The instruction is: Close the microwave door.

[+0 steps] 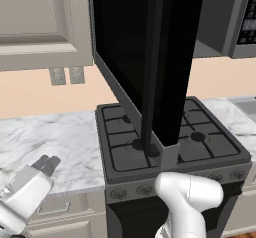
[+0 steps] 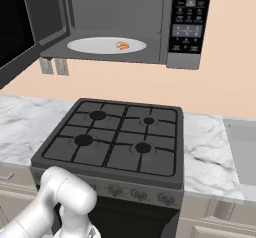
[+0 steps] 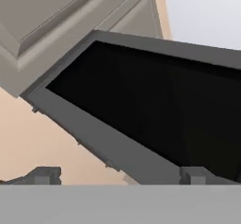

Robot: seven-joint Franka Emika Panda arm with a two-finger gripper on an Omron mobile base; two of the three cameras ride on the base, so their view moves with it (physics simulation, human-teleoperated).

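One wide dark grey box microwave (image 2: 120,19) mounted above the stove, cavity open, with a black keypad strip (image 2: 189,17) at its right and one white round turntable plate (image 2: 95,45) inside carrying one small orange morsel (image 2: 122,45). One large glossy black glass microwave door (image 1: 125,47) with a dark grey frame, swung wide open out over the stove's left side, with one long black bar handle (image 1: 151,82) running down its free edge. One black four-burner gas stove (image 2: 115,137) set into a white marbled counter (image 1: 45,142). One beige panelled cabinet door (image 1: 35,17) left of the open door; two wall outlets (image 1: 66,75) beneath it. One white arm, elbow (image 1: 192,194) low in front of the stove, wrist reaching left and low. Gripper (image 1: 47,164) at lower left, pointing up toward the door; two dark fingertips (image 3: 46,175) set far apart, clamped on nothing, aimed at the door's black glass.
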